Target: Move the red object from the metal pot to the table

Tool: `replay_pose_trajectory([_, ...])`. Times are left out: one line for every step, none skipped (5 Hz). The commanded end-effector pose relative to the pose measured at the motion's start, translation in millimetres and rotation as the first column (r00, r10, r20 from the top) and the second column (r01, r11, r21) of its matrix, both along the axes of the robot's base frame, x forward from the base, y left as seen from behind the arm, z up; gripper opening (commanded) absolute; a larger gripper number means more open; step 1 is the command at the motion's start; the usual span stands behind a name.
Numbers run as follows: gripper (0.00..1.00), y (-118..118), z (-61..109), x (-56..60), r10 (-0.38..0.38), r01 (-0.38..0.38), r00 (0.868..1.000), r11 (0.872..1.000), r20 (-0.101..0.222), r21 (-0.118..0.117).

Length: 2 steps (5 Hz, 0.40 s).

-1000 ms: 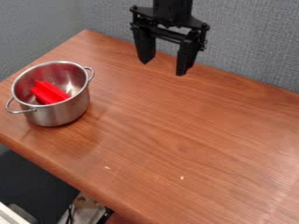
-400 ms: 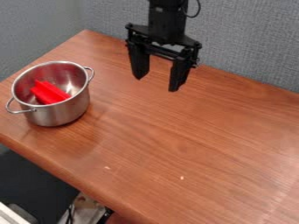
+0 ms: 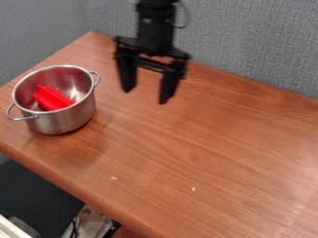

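While the red bar (image 3: 51, 96) lies inside the pot (image 3: 55, 99) at the counter's (image 3: 199, 139) left end, nothing touches it. To the right, the hand (image 3: 148, 81) hangs above the wood, fingers spread and empty.

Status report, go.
Black two-finger tool open, empty, above reddish-brown wooden table. Bright red bar inside shiny steel pot. Nothing between tool and pot.

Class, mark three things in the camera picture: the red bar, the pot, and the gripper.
red bar (image 3: 50, 97): camera view, middle of its top face, inside the pot.
pot (image 3: 69, 116): camera view, front outer wall.
gripper (image 3: 147, 89): camera view, gap midway between its open fingertips.
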State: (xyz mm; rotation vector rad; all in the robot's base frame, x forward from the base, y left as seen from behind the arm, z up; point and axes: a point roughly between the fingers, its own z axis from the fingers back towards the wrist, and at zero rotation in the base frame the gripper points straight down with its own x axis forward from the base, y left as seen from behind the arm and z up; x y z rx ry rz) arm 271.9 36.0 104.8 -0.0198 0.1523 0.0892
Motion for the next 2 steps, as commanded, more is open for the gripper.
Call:
replay_pose_trajectory([1.0, 35.5, 18.4, -10.6, 0.064, -0.065, 0.994, 0.998, 0.087, 0.012])
replay_pose_trajectory([1.0, 69.0, 25.5, -23.8, 0.118, -0.121, 0.985, 0.993, 0.128, 0.016])
